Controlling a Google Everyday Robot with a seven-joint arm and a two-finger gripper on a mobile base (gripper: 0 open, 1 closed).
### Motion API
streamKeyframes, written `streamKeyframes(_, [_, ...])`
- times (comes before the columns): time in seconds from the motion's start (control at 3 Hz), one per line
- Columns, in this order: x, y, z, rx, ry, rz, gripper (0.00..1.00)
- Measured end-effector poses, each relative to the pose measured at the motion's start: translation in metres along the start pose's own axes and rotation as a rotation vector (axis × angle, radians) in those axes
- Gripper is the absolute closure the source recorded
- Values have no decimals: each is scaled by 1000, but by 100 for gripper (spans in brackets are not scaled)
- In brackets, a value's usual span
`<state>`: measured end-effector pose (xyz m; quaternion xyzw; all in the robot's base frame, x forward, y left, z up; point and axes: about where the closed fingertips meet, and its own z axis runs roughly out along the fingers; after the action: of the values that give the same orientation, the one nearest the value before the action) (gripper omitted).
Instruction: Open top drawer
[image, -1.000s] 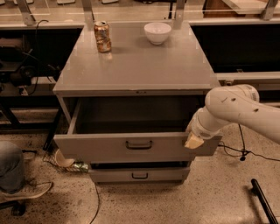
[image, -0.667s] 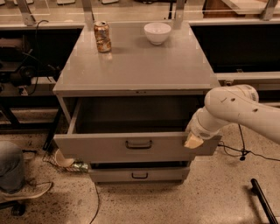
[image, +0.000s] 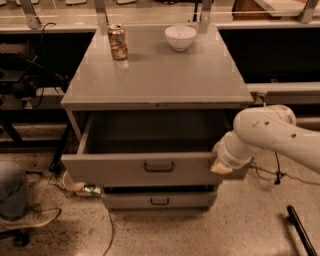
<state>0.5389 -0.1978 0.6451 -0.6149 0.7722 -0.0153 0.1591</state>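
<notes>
The top drawer (image: 125, 169) of the grey metal cabinet stands pulled out, its deep grey interior showing and empty. Its small dark loop handle (image: 159, 166) sits at the centre of the front. My gripper (image: 220, 166) is at the right end of the drawer front, well right of the handle, at the end of my white arm (image: 270, 132). The arm's wrist hides the drawer's right corner. A shallower drawer (image: 159, 200) below is slightly open.
On the cabinet top (image: 160, 75) stand a drink can (image: 118, 42) at the back left and a white bowl (image: 180, 37) at the back middle. Cables and litter (image: 82, 187) lie on the floor at the left. A dark bar (image: 302, 231) lies at the lower right.
</notes>
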Motion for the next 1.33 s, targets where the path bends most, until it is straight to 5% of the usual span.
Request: streamKeyframes(1.33, [-1,-1,-4,0,0,0,100])
